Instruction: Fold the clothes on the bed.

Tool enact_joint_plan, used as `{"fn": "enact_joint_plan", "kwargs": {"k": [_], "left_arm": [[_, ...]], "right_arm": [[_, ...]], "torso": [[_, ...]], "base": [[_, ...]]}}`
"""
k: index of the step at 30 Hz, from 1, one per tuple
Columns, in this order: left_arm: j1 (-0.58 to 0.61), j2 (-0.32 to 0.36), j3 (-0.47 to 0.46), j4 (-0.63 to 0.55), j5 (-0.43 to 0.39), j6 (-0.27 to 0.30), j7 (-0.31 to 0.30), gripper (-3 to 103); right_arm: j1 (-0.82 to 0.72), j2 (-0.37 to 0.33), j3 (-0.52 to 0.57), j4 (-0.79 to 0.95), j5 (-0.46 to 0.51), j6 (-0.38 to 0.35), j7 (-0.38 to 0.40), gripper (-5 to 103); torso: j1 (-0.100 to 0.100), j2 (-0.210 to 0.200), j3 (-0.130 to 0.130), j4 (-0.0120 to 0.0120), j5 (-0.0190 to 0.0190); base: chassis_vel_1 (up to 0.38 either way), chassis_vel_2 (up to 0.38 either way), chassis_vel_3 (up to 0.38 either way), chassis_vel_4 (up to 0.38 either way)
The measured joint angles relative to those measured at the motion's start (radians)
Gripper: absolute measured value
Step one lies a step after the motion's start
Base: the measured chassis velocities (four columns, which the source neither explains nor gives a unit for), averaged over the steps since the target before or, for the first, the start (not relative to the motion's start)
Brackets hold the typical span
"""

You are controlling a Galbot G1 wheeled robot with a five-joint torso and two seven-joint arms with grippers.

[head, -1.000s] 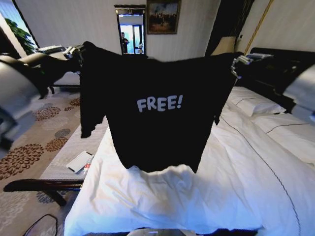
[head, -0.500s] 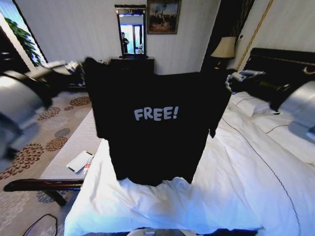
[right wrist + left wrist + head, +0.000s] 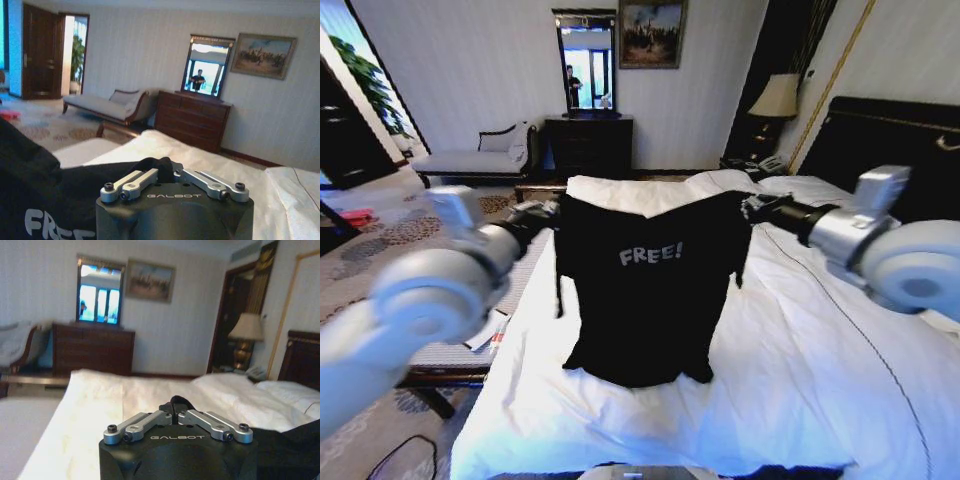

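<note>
The black clothes [image 3: 645,290] with white "FREE!" lettering hang stretched between my two grippers over the bed [image 3: 800,400], the lower hem resting on the white duvet. My left gripper [image 3: 545,213] is shut on one top corner, and a fold of black cloth [image 3: 178,403] is pinched at its tips [image 3: 175,416]. At the other top corner my right gripper [image 3: 752,205] is shut too, with the clothes [image 3: 55,190] spreading away from its tips [image 3: 167,169].
A grey bench [image 3: 450,345] with a white device on it stands along the bed's left side. Beyond the bed are a dark dresser [image 3: 588,145], a chaise [image 3: 470,158] and a lamp [image 3: 775,100]. The dark headboard [image 3: 890,135] is at the right.
Both grippers have come down and forward with the garment. Its top edge sits much lower, and the lower part has settled onto the duvet.
</note>
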Motion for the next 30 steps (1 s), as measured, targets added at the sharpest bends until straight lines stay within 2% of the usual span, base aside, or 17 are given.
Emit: {"fn": "enact_joint_plan", "kwargs": {"k": [1, 2, 4, 5, 6, 8, 10, 11, 15, 19, 26, 30], "left_arm": [[-0.003, -0.023, 0.019, 0.042, 0.016, 0.000, 0.005, 0], [-0.004, -0.044, 0.040, 0.091, 0.037, 0.001, 0.015, 0], [-0.002, -0.071, 0.065, 0.157, 0.069, 0.001, 0.031, 0], [-0.002, -0.071, 0.065, 0.157, 0.069, 0.001, 0.031, 0], [0.001, -0.086, 0.077, 0.188, 0.081, 0.001, 0.039, 0], [0.002, -0.117, 0.099, 0.248, 0.098, 0.000, 0.051, 0], [0.001, -0.159, 0.124, 0.317, 0.136, -0.007, 0.069, 0], [0.001, -0.159, 0.124, 0.317, 0.136, -0.007, 0.069, 0], [0.001, -0.226, 0.154, 0.424, 0.202, -0.019, 0.100, 0], [-0.002, -0.269, 0.169, 0.495, 0.227, -0.020, 0.115, 0], [-0.015, -0.349, 0.186, 0.649, 0.280, -0.022, 0.153, 0], [-0.027, -0.400, 0.201, 0.724, 0.322, -0.027, 0.178, 0]], "right_arm": [[-0.037, 0.017, 0.019, -0.030, -0.011, 0.010, -0.006, 1], [-0.112, 0.050, 0.092, -0.080, -0.022, 0.017, -0.011, 1], [-0.269, 0.114, 0.274, -0.169, -0.024, 0.023, -0.006, 1], [-0.269, 0.114, 0.274, -0.169, -0.024, 0.023, -0.006, 1], [-0.364, 0.155, 0.361, -0.217, -0.022, 0.023, 0.000, 1], [-0.531, 0.246, 0.507, -0.309, -0.025, 0.021, 0.006, 1], [-0.643, 0.330, 0.593, -0.396, -0.040, 0.013, 0.011, 1], [-0.643, 0.330, 0.593, -0.396, -0.040, 0.013, 0.011, 1], [-0.770, 0.430, 0.644, -0.528, -0.097, 0.012, 0.008, 1], [-0.841, 0.479, 0.672, -0.602, -0.128, 0.013, 0.005, 1], [-0.922, 0.585, 0.704, -0.751, -0.176, 0.029, -0.017, 1], [-0.945, 0.642, 0.714, -0.826, -0.200, 0.042, -0.030, 1]], "torso": [[0.000, 0.000, 0.000, -0.0004, 0.0001], [0.000, 0.000, 0.000, -0.0011, 0.0005], [0.000, 0.000, 0.000, -0.0003, -0.0007], [0.000, 0.000, 0.000, -0.0003, -0.0007], [0.000, 0.000, 0.000, 0.0000, -0.0014], [0.000, 0.000, 0.000, 0.0009, 0.0006], [0.000, 0.000, 0.000, 0.0009, -0.0004], [0.000, 0.000, 0.000, 0.0009, -0.0004], [0.000, 0.000, 0.000, 0.0000, 0.0001], [0.000, 0.000, 0.000, -0.0007, 0.0000], [0.000, 0.000, 0.000, 0.0004, -0.0002], [0.000, 0.000, 0.000, 0.0002, -0.0002]], "base": [[0.000, 0.000, 0.000, 0.000], [0.000, 0.000, 0.000, 0.000], [0.000, 0.000, 0.000, 0.000], [0.000, 0.000, 0.000, 0.000], [0.000, 0.000, 0.000, 0.000], [0.000, 0.000, 0.000, 0.000], [0.000, 0.000, 0.000, 0.000], [0.000, 0.000, 0.000, 0.000], [0.000, 0.000, 0.000, 0.000], [0.000, 0.000, 0.000, 0.000], [0.000, 0.000, 0.000, 0.000], [0.000, 0.000, 0.000, 0.000]]}}
